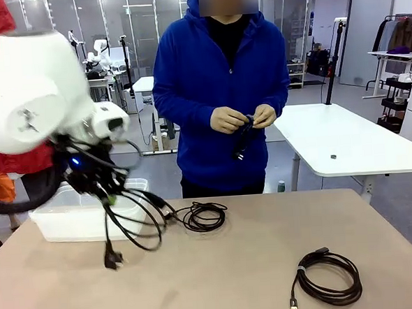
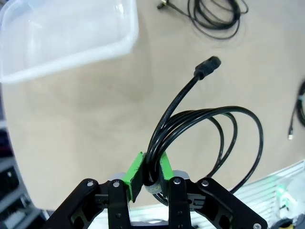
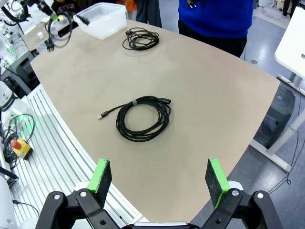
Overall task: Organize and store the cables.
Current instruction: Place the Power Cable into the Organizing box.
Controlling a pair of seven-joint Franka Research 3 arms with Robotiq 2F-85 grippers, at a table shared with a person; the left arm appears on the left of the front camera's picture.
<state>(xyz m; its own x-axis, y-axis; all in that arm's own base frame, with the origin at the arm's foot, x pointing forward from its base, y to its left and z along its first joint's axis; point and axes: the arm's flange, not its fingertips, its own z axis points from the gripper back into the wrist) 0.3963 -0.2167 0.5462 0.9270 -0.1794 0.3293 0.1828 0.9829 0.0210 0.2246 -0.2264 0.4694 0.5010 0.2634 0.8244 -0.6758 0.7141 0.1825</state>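
Pinching coiled cable (image 2: 190, 114) in left hand (image 2: 149, 170)

Front view faces the person (image 1: 220, 104) across the table (image 1: 227, 279); both wrist views look down, sharing the tub (image 3: 102, 21).

left arm (image 1: 31, 95): white shell | left hand (image 2: 148, 168), right hand (image 3: 159, 175): black, green pads (image 3: 101, 175) | person (image 1: 219, 90): blue hoodie

Wide bare tabletop (image 1: 221, 280) in front and right of the bin (image 1: 64, 230); thin coil (image 1: 204, 215) sits just right of it, thicker coil (image 1: 330, 278) well off right, hanging cable (image 1: 113, 259) dangles across its front.
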